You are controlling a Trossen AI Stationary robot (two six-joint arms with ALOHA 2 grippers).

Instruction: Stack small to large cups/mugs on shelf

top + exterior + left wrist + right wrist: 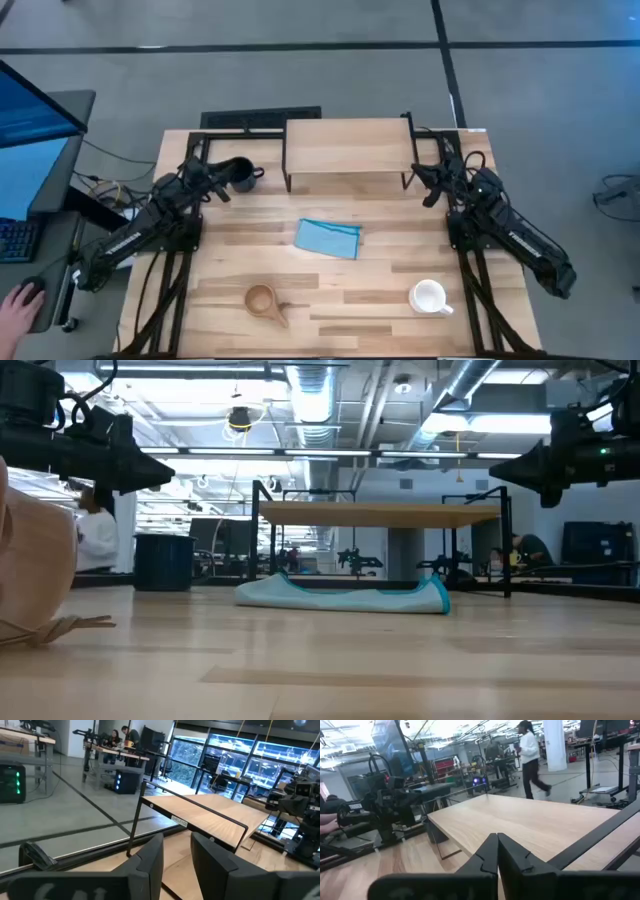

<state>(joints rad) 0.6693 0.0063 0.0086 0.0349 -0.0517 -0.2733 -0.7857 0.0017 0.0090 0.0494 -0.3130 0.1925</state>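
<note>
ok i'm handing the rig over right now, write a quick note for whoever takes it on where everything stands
Left gripper: open, empty, raised by the shelf's left end, next to the dark navy mug.
Right gripper: shut, empty, raised by the shelf's right end.
Shelf: at the table's far edge, nothing on it.
Navy mug: on the table left of the shelf.
Small wooden cup: near edge, left of centre.
White mug: near edge, right side.
Blue cloth: mid-table, in front of the shelf.
Done: nothing stacked or shelved.
Left: nest the cups small to large and get the stack on the shelf.

Overhead, table-level and wrist cameras all see the shelf (348, 146).
</note>
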